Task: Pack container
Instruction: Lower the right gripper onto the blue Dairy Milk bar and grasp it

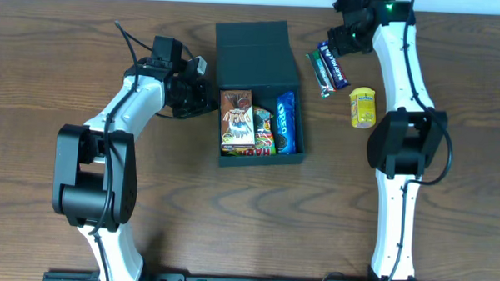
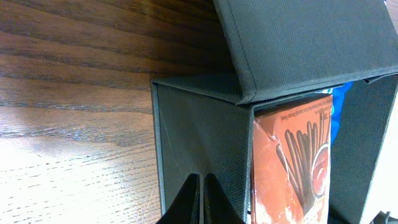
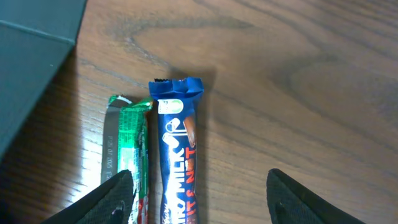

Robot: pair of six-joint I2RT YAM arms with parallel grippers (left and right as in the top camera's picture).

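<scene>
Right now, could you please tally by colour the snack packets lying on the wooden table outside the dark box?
Blue foil chocolate bar: 1
Green foil bar: 1
Small yellow packet: 1
Total: 3, all outside the dark teal-black square cardboard container

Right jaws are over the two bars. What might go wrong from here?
The right gripper brackets the blue bar, but one side sits over the green bar right beside it, so closing may catch both. The box already looks crowded, so a bar may not lie flat. The left gripper, shut beside the box wall, might nudge it.
</scene>
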